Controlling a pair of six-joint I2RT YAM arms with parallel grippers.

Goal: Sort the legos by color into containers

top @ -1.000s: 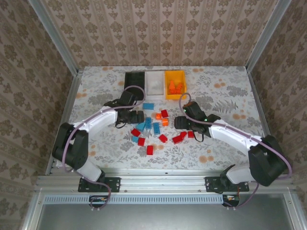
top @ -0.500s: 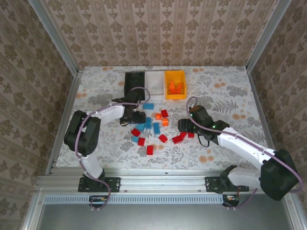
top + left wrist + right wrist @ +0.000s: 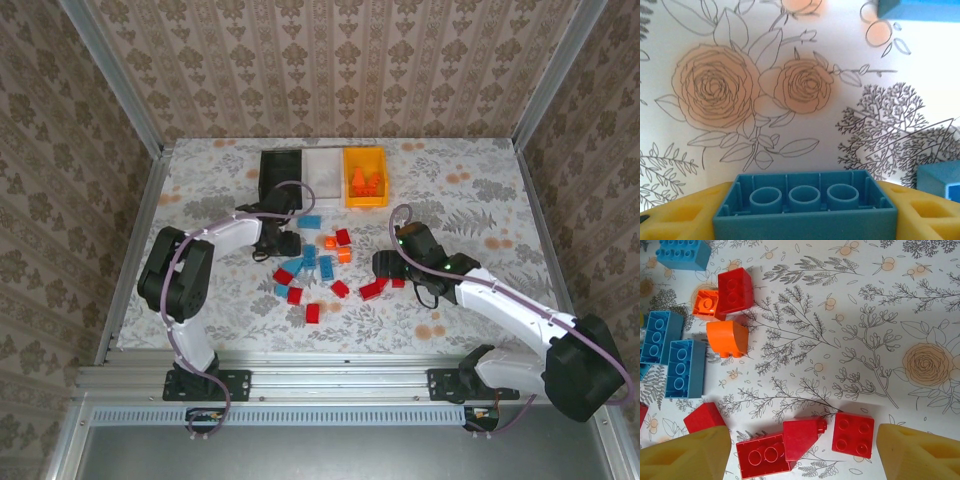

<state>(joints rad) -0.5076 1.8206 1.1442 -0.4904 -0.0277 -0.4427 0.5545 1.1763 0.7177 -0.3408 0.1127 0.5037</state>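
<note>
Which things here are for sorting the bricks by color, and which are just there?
For the job: red bricks, orange bricks, blue bricks, black bin, white bin, orange-yellow bin, left gripper closed on a blue brick, right gripper.

Just there: floral table cover, patterned walls, metal frame.

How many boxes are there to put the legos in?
3, side by side at the far side of the table: a black box on the left, a white box in the middle, and an orange-yellow box on the right. None looks hidden.
</note>
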